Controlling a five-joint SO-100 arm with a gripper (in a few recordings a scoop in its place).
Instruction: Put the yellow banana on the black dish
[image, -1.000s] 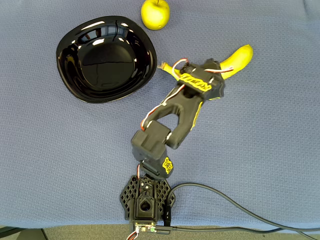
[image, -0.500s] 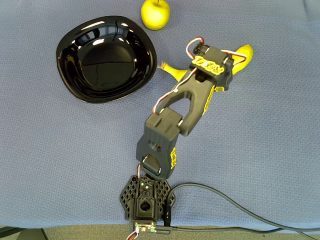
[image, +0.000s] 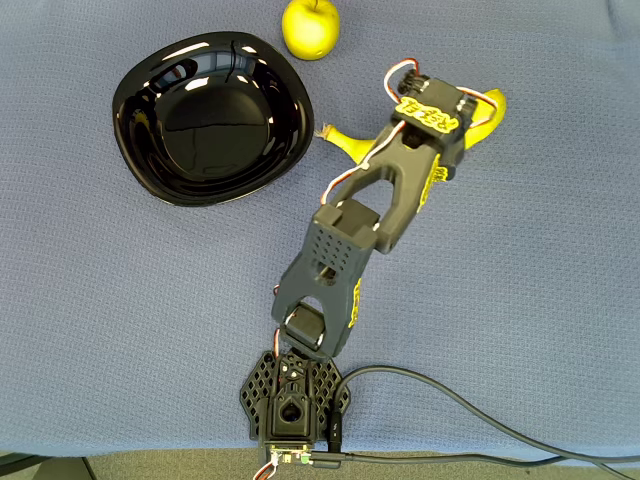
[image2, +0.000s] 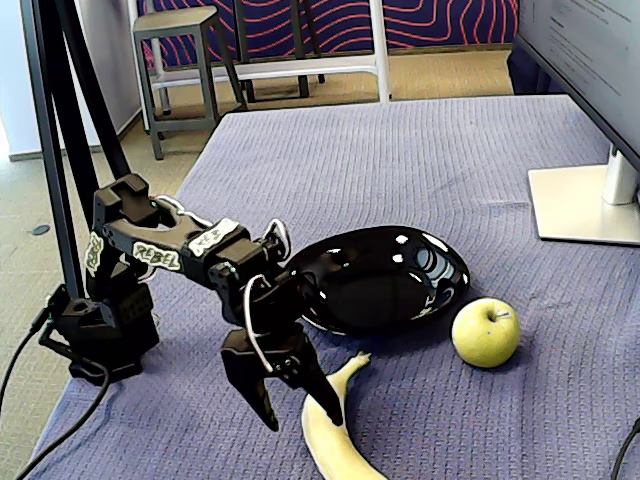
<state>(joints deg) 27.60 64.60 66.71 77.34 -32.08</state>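
We start with the table (image2: 400, 150), a wide blue-grey woven cloth carrying everything. On it the black dish (image: 210, 118) sits bare inside, its glossy bowl catching the light, with a yellow-green apple (image: 311, 27) just beyond its rim in the overhead view.

Now the arm: we see it stretched out from its base, reaching away from the dish toward the yellow banana (image2: 335, 440). From above, the banana lies flat on the cloth beside the dish, well outside it, its long axis running from the brownish stem tip near the dish rim out to the far yellow end, and the wrist covers its middle.

Down to the hand (image2: 297, 402): in the fixed view its 2 fingers hang spread apart, tips pointing down, gripping nothing. 1 finger stands at the banana's near flank, the other out over bare cloth, so we judge the banana lies just to one side of the gap, and the fingers are not yet astride its long axis.
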